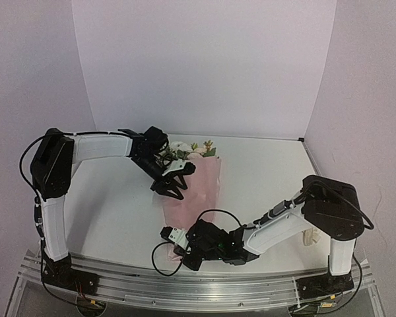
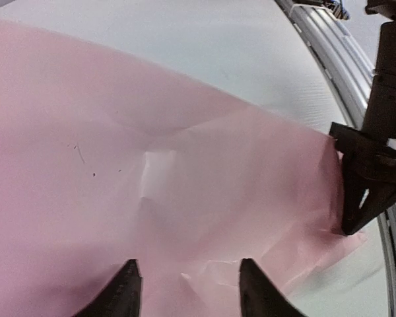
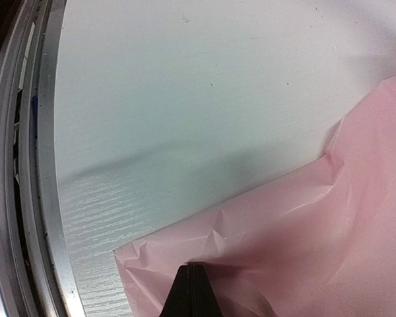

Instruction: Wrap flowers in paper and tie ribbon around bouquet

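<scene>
Right pincer (image 3: 193, 281) pressed together on the near edge of the paper (image 1: 197, 191), low in the centre of the overhead view, close to the desk (image 1: 112, 198) rim. Left pincer (image 2: 188, 292) spread, hovering just over the pink sheet higher up, next to the flowers (image 1: 185, 150); nothing visibly between its tips. Flowers lying at the upper centre of the overhead view, blooms poking out past the far end of the paper, stems hidden under it.

Likely troubles from here:
- Tearing or creasing the thin sheet, if pulled hard from that one pinched edge while held down elsewhere.
- Dragging the whole bundle toward the lower edge of the frame and off the desk, with so little room left before the rail.
- Springing open of the loose fold, with only one grip on it and the other pincer not closed on anything.
- Catching only paper, or crushing blooms, if the spread pincer closes without being centred on the stems.
- Slipping of the flowers out of the far end during any lift.

Counted: one sheet of paper; one bunch of flowers, single blooms too small to number; two arms, two pincers; one desk. Perhaps one ribbon (image 1: 310, 236), a cream scrap at the right of the overhead view beside the right arm's post, too small to be sure.
</scene>
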`<control>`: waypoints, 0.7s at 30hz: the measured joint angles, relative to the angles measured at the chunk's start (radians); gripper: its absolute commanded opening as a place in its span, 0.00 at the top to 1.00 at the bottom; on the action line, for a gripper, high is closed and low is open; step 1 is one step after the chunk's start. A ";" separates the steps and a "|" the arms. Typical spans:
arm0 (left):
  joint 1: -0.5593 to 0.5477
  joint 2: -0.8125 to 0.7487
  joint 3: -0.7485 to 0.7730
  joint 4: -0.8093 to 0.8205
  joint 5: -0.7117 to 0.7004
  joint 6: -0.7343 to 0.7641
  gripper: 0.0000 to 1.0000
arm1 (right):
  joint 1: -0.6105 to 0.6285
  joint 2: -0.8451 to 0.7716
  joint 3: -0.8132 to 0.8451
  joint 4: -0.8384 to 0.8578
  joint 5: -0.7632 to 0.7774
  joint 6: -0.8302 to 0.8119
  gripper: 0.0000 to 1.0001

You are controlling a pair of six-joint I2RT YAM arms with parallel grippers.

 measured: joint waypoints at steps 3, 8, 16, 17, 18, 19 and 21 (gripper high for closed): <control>-0.008 -0.055 -0.075 -0.049 0.009 0.060 0.64 | 0.001 0.000 0.000 0.001 0.008 0.009 1.00; -0.041 -0.061 -0.246 -0.047 -0.041 0.127 0.61 | 0.002 0.000 -0.010 0.018 0.008 0.014 1.00; -0.051 0.029 -0.242 0.050 -0.138 0.117 0.63 | 0.002 0.000 -0.014 0.025 0.000 0.022 1.00; -0.049 0.042 -0.235 0.053 -0.141 0.114 0.63 | 0.001 0.000 -0.017 0.029 -0.002 0.031 1.00; -0.046 0.052 -0.228 0.051 -0.137 0.115 0.62 | 0.001 0.000 -0.020 0.034 -0.005 0.039 1.00; -0.041 0.058 -0.223 0.046 -0.131 0.118 0.61 | 0.000 0.000 -0.024 0.041 -0.007 0.045 1.00; -0.025 0.067 -0.210 0.031 -0.125 0.136 0.58 | -0.001 0.000 -0.032 0.055 -0.011 0.055 1.00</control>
